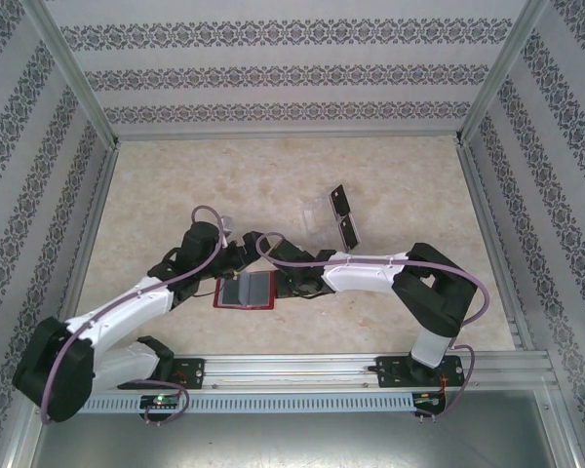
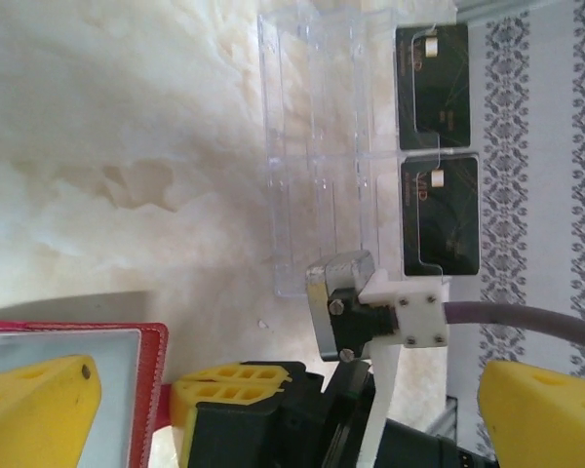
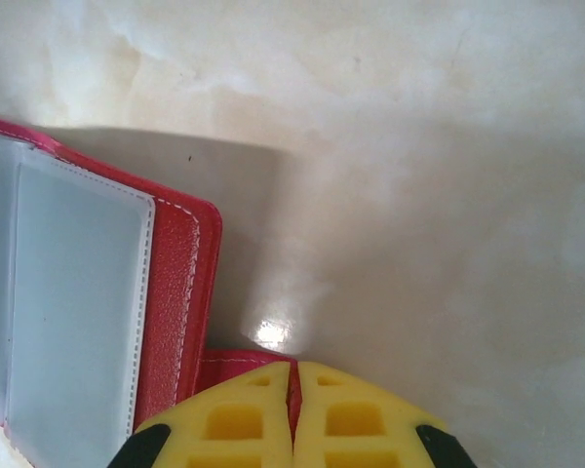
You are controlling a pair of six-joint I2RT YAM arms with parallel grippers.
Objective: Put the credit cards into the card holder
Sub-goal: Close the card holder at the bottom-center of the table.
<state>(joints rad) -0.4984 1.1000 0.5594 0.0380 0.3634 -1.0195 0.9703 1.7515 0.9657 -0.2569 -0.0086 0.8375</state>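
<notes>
While right hand (image 3: 294,382) pinches card holder (image 3: 180,283) tab, left hand (image 2: 289,395) hangs open over its corner.

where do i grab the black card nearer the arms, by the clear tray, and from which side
Take the small black rectangular card by its long right edge, pinching across its thin faces and approaching from the right: the transparent plastic slotted tray walls off its left side. That is a best guess, since its tilt is unclear.
</notes>
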